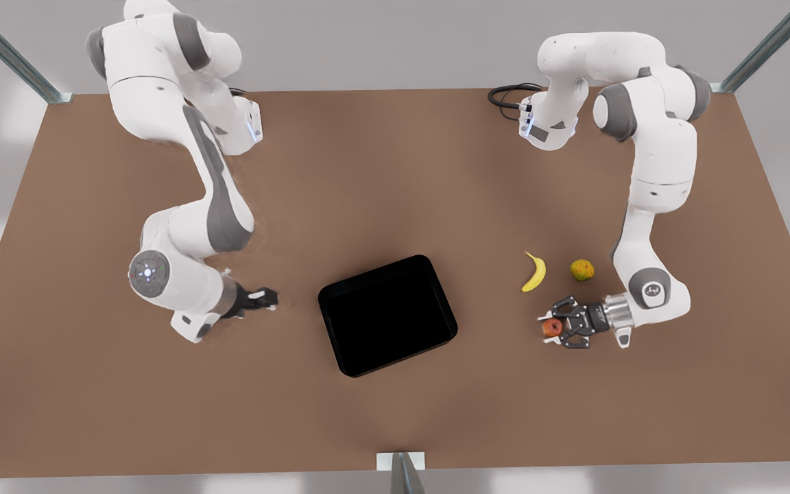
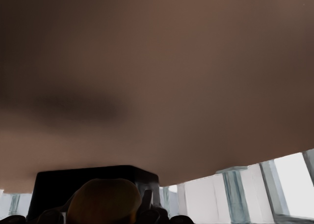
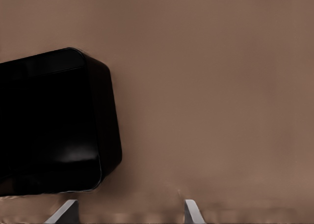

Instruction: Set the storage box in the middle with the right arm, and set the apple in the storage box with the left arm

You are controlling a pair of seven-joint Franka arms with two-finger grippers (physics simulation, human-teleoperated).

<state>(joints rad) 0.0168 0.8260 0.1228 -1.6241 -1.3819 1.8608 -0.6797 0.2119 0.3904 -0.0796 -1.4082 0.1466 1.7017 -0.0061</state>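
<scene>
Altogether one apple (image 1: 552, 327) in the left claw (image 1: 554, 328), one storage box (image 1: 388, 315), right claw (image 1: 270, 298) spread, empty

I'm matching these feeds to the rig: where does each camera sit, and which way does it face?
Front view: high above the table, looking down; both arms, storage box, banana, yellow-green fruit.
Left wrist view: on the left gripper, low, looking past the gripped apple toward the storage box; fingers flank the apple.
Right wrist view: on the right gripper, open, facing the storage box; fingertips visible.
All three share the storage box.
</scene>
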